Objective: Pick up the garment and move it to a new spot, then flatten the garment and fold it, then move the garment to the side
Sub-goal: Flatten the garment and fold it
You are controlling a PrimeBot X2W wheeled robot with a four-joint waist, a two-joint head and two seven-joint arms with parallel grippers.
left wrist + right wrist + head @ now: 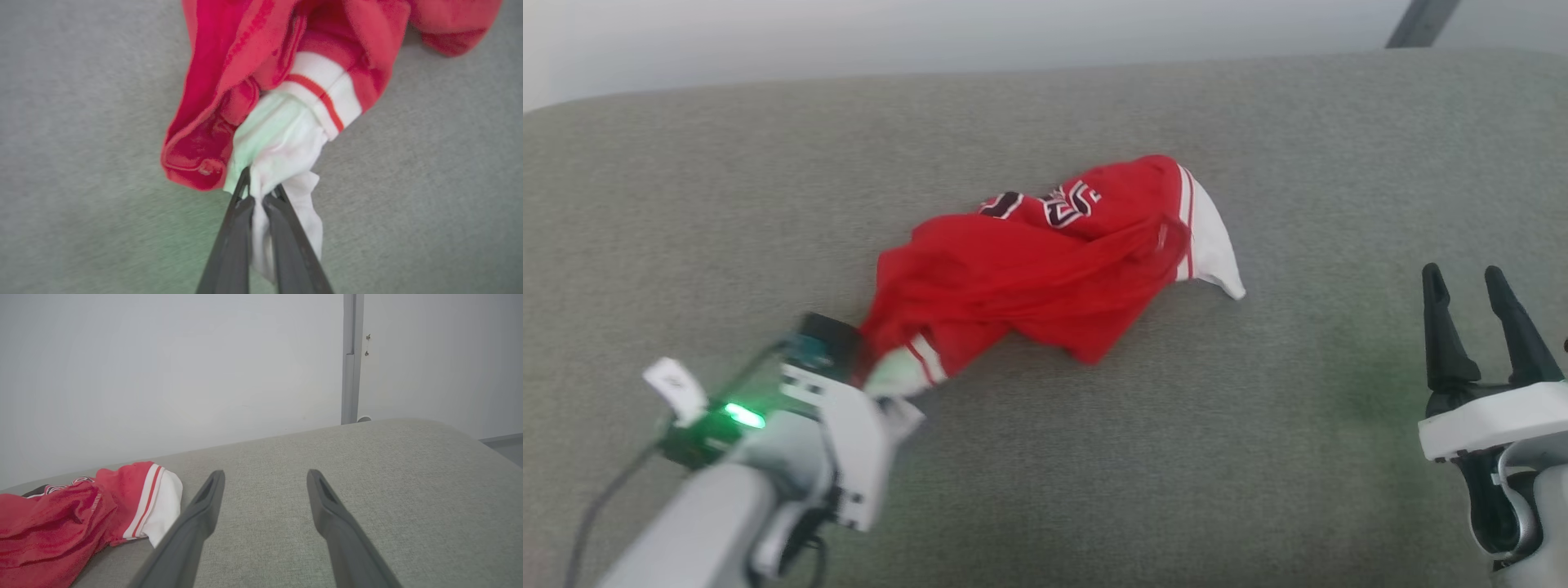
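Clamps left hand [261, 183] on white sleeve [282, 134] of soft, light, limp red jersey garment [1029, 269] at fingertips; right hand [1462, 273] apart.

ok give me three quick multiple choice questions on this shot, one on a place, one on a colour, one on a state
1. Where does the left gripper grip the shirt?
A. lettered chest
B. white sleeve
C. collar

2. What colour are the shirt's letters?
A. yellow
B. blue
C. black, outlined white

3. How is the right gripper?
A. open, empty
B. shut on the shirt
C. shut, empty

Answers:
1 B: the left wrist view shows white sleeve cloth pinched in its shut jaws.
2 C: the head view shows black letters with white edges on the red chest.
3 A: its jaws stand apart over bare cushion, clear of the shirt.
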